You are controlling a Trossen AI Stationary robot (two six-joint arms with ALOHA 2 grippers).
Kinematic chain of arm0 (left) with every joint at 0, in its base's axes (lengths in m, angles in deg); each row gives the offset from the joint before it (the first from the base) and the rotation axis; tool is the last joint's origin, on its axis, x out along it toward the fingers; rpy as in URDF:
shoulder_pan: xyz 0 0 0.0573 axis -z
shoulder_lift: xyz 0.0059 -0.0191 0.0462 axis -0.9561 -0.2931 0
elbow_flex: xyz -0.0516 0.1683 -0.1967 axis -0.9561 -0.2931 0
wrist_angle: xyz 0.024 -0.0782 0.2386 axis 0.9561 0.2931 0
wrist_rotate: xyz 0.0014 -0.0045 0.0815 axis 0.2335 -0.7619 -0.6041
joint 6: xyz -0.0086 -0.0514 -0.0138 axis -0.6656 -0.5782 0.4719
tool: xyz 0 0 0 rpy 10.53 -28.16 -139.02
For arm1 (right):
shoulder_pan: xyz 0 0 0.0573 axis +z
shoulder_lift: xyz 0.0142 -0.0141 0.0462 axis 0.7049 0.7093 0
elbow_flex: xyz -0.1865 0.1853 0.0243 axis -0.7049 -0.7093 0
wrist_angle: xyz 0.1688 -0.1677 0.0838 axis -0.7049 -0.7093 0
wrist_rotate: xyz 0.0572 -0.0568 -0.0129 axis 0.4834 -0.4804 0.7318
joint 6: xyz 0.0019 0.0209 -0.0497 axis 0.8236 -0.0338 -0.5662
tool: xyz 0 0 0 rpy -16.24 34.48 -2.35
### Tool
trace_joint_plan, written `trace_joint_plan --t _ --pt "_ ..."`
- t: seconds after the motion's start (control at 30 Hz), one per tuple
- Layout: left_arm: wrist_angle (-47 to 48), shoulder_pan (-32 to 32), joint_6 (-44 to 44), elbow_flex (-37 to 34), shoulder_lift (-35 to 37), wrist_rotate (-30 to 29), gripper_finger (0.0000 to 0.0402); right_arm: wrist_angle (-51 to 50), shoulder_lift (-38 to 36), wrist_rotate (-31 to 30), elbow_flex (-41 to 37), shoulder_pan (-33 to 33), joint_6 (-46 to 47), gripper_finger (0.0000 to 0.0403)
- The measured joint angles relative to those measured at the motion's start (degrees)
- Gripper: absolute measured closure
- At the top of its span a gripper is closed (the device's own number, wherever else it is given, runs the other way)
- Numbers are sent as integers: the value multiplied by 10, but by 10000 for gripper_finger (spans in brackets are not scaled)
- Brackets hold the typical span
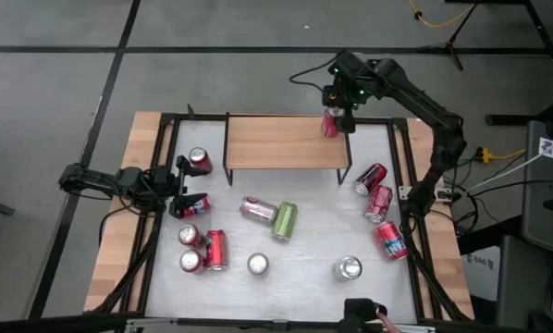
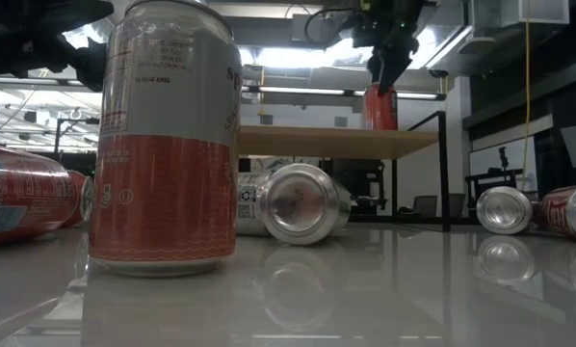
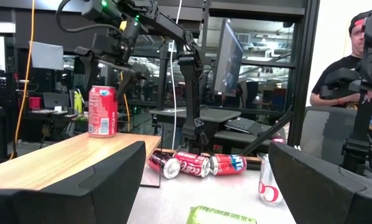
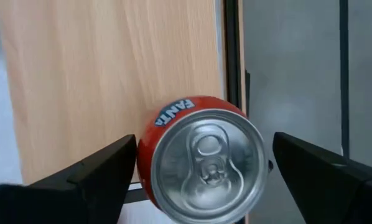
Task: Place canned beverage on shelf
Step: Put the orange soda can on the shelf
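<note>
A red Fanta can (image 1: pixel 330 123) stands upright on the far right corner of the shelf (image 1: pixel 281 143), a light-wood plank on thin black legs. It also shows in the low view (image 2: pixel 379 106) and the left wrist view (image 3: pixel 103 111). My right gripper (image 4: pixel 204 162) is open just above the can, pointing down, with one finger on each side of the can's top (image 4: pixel 201 165) and a gap showing. My left gripper (image 1: pixel 182 190) is open and empty at the table's left side.
Several cans lie or stand on the white table: a green one (image 1: pixel 284 220) and a silver one (image 1: pixel 256 209) in the middle, red ones at the right (image 1: pixel 379 203) and left (image 1: pixel 216 250). A person (image 3: pixel 354 56) stands beyond the table.
</note>
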Motion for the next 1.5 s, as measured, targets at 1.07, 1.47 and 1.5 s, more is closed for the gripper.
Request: trace_joint_plan --t 1.07,1.47,1.5 --pt "0 0 1 0 0 0 66 22 2 -143 0 53 418 120" --pt "0 0 1 0 0 0 66 15 2 -181 0 52 535 120" --pt "0 0 1 0 0 0 66 15 2 -180 0 52 543 120"
